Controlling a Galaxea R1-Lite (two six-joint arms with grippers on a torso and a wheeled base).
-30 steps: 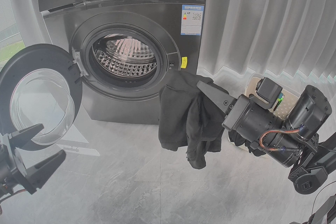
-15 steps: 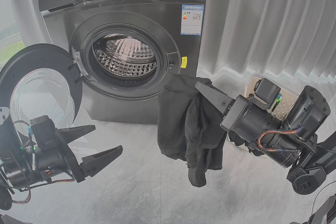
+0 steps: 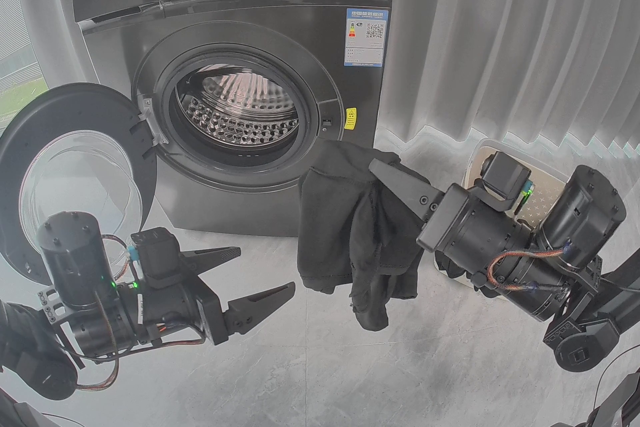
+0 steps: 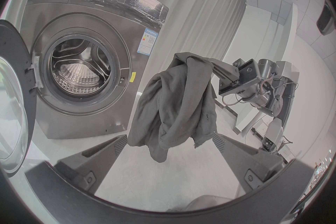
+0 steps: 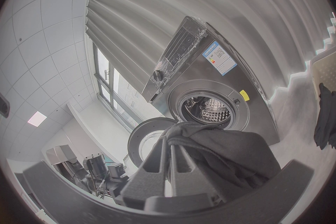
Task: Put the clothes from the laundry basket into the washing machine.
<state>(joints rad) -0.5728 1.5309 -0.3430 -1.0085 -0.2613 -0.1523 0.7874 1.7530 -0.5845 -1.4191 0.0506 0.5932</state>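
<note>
A dark garment (image 3: 353, 228) hangs in the air before the washing machine (image 3: 240, 75), to the right of its open drum (image 3: 237, 108). My right gripper (image 3: 383, 171) is shut on the garment's top fold; the same cloth (image 5: 224, 154) drapes over the closed fingers (image 5: 175, 165) in the right wrist view. My left gripper (image 3: 257, 281) is open, low above the floor and left of the hanging garment (image 4: 175, 105), not touching it. The white laundry basket (image 3: 550, 188) sits on the floor at right behind the right arm, with more dark cloth (image 5: 325, 119) over its rim.
The washer's round door (image 3: 70, 181) is swung wide open to the left, just behind my left arm. White curtains (image 3: 520, 28) hang behind and to the right of the machine. Grey tiled floor (image 3: 320, 368) lies bare in front.
My left arm has swung in from the lower left toward the hanging garment, gripper open throughout. The right gripper with the garment has stayed almost still.
</note>
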